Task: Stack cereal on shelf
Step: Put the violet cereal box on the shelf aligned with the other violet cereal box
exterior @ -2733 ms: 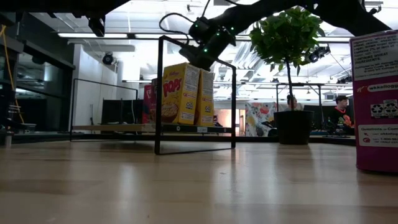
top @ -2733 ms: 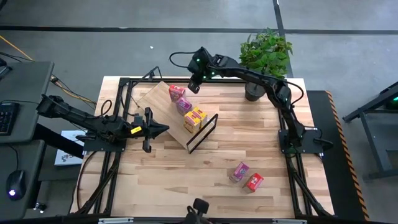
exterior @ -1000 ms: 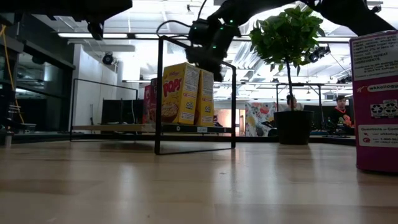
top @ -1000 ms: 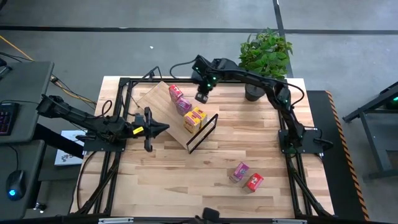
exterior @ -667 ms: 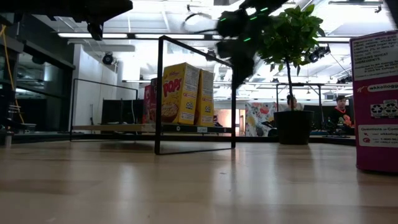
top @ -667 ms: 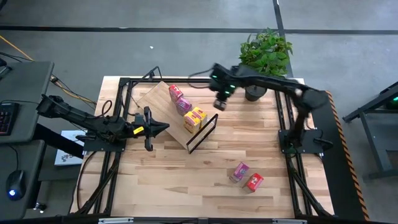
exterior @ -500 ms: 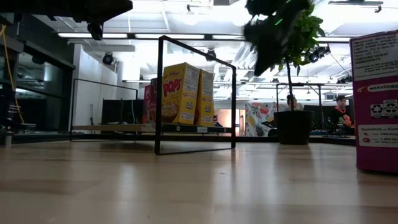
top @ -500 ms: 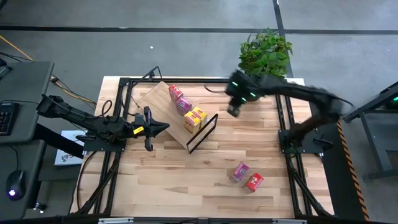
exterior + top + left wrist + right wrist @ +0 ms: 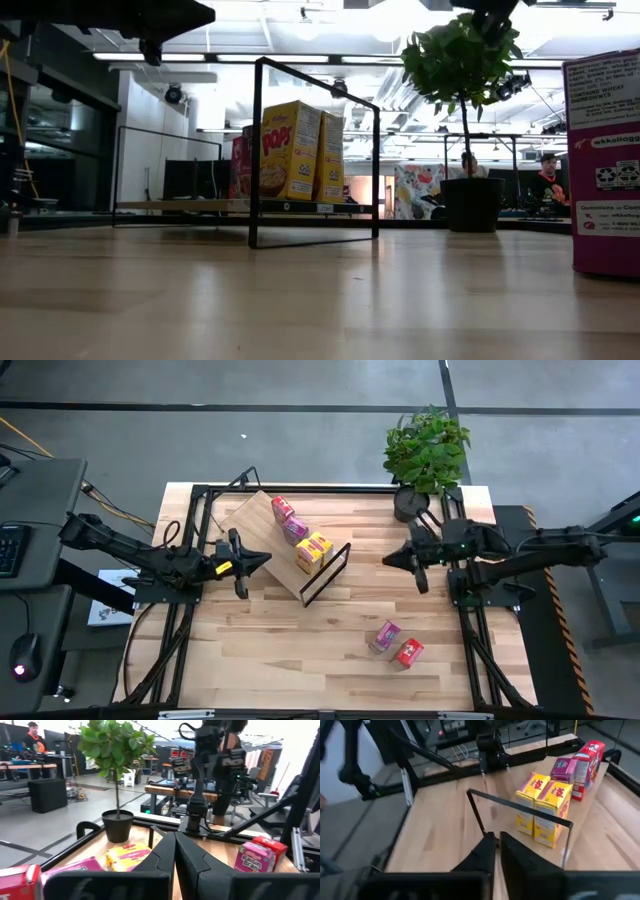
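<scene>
Overhead, four cereal boxes (image 9: 300, 532) stand in a row on the shelf (image 9: 243, 516) (the rearmost partly hidden in the low view). Two more boxes (image 9: 396, 643) lie on the table (image 9: 300, 650), close together. Right pincer (image 9: 399, 557), empty, fingers together, hovers right of the shelf. Left pincer (image 9: 262, 560), closed, waits beside the shelf.

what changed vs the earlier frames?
The right claw swung away from the boxes on the shelf, past the potted plant, back to the table's right side; it carries nothing. Unchanged: four cereal boxes on the shelf, a pink box and red box on the table, left claw parked left, shut.
</scene>
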